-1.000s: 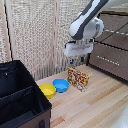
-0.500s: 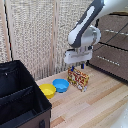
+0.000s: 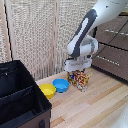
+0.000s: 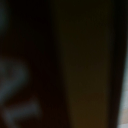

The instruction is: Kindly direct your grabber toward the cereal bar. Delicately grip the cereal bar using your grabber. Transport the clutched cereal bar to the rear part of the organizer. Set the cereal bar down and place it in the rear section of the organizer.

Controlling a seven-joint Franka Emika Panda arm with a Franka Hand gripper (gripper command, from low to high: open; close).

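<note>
Cardboard bar [image 3: 80, 80] looks light, stiff, slightly slick; grasp it across the thin faces. Gripper [image 3: 78, 71] sits directly above it, finger spacing cannot be told.

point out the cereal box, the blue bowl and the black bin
cereal box [image 3: 80, 80], exterior view, printed front face below the claw
blue bowl [image 3: 61, 85], exterior view, inside of the bowl
black bin [image 3: 22, 111], exterior view, top edge of an inner divider

organizer [image 3: 20, 95] at the exterior view's left, two bowls [image 3: 54, 88] beside it, cereal bar [image 3: 80, 80] right of them under grabber [image 3: 78, 69]
</note>
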